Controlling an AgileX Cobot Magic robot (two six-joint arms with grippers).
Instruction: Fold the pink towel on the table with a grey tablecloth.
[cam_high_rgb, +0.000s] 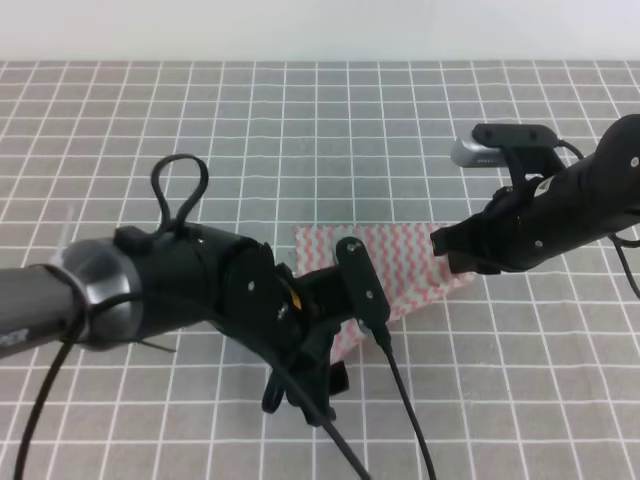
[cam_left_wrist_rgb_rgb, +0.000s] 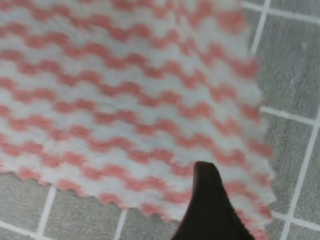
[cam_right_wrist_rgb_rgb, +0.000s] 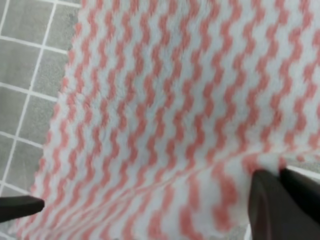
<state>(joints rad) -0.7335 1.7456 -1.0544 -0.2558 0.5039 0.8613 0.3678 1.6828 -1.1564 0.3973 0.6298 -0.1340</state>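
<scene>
The pink towel (cam_high_rgb: 405, 262) lies on the table with a grey tablecloth (cam_high_rgb: 200, 110), between my two arms. My left gripper (cam_high_rgb: 322, 385) sits at the towel's near left corner. In the left wrist view a single dark fingertip (cam_left_wrist_rgb_rgb: 207, 195) rests over the towel (cam_left_wrist_rgb_rgb: 125, 100) by its jagged corner, the jaws apparently shut on it. My right gripper (cam_high_rgb: 445, 246) is at the towel's right side. There, a thick finger (cam_right_wrist_rgb_rgb: 270, 200) has the towel (cam_right_wrist_rgb_rgb: 165, 110) puckered and creased toward it, so it looks shut on the cloth.
The left arm's bulky wrist (cam_high_rgb: 190, 285) and its trailing cable (cam_high_rgb: 405, 400) cover the towel's near left part. The right wrist camera (cam_high_rgb: 500, 145) sticks up above the right arm. Grid-lined grey cloth (cam_left_wrist_rgb_rgb: 295, 65) shows beside the towel's corner.
</scene>
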